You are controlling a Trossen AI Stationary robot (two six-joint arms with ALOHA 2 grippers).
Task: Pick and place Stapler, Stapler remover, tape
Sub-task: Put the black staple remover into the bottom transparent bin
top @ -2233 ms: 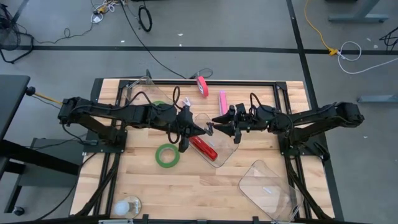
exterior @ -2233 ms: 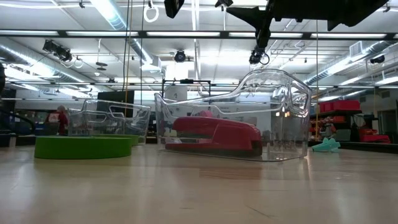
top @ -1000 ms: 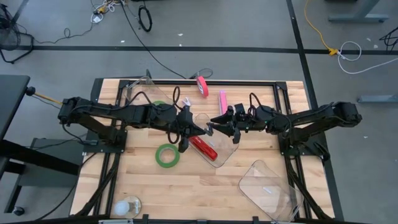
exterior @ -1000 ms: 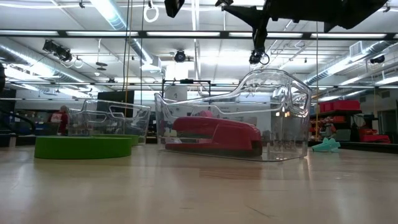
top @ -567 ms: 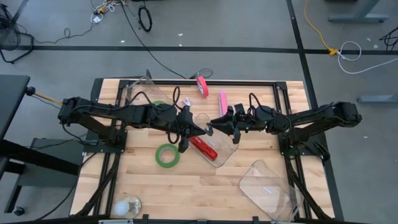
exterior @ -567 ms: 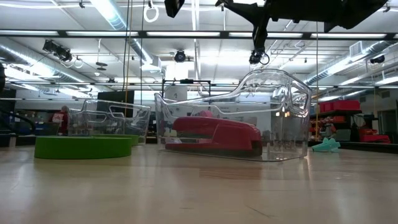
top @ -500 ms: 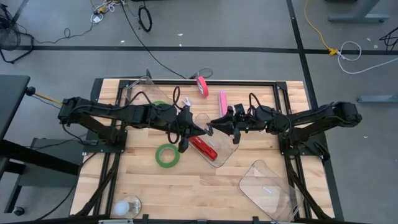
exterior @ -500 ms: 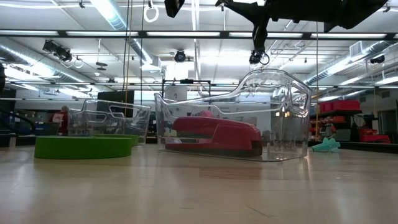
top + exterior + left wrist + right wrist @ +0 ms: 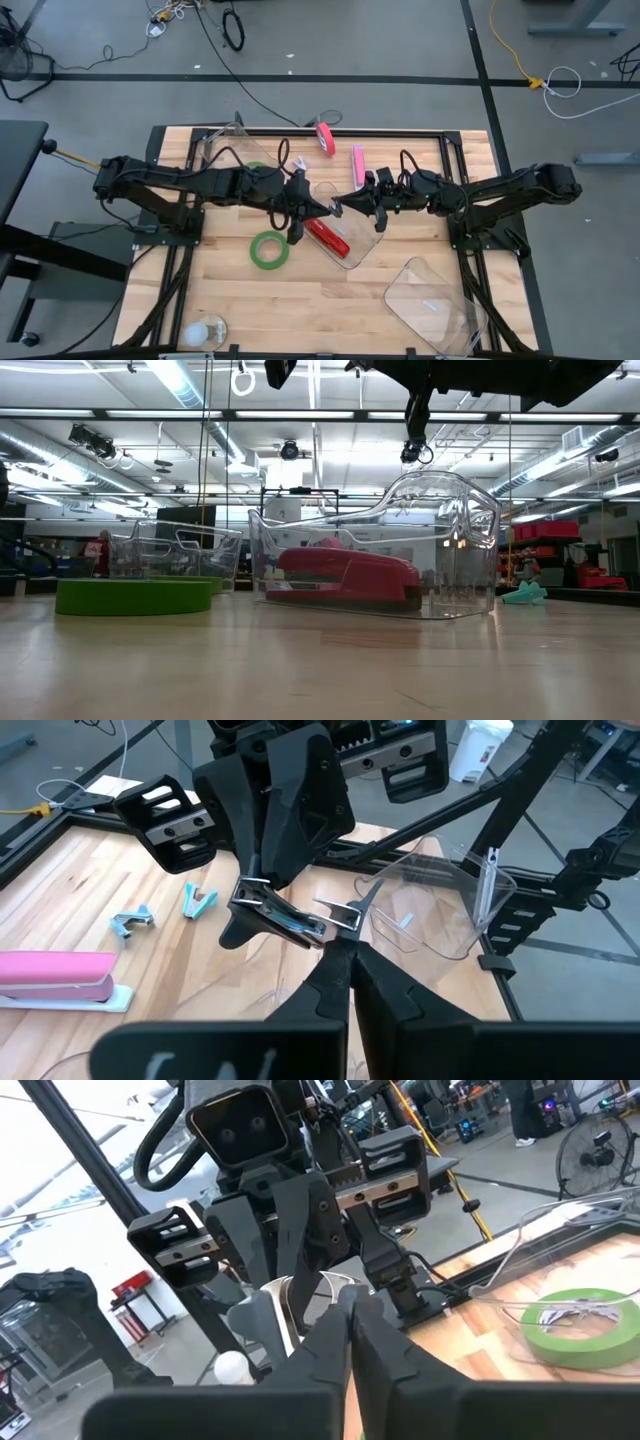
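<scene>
Staple remover (image 9: 285, 920) pinched between left gripper (image 9: 345, 952), right gripper (image 9: 345, 1312)

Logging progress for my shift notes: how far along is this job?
Done: red stapler lies in the clear bin. In hand: left gripper and right gripper both pinch the stapler remover above it. Left: green tape on the table, outside the bin.

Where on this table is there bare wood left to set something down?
Free: the near strip between the green tape roll, the bulb and the empty clear tray. Crowded: the middle, where both shut grippers meet above the clear bin holding the red stapler.
</scene>
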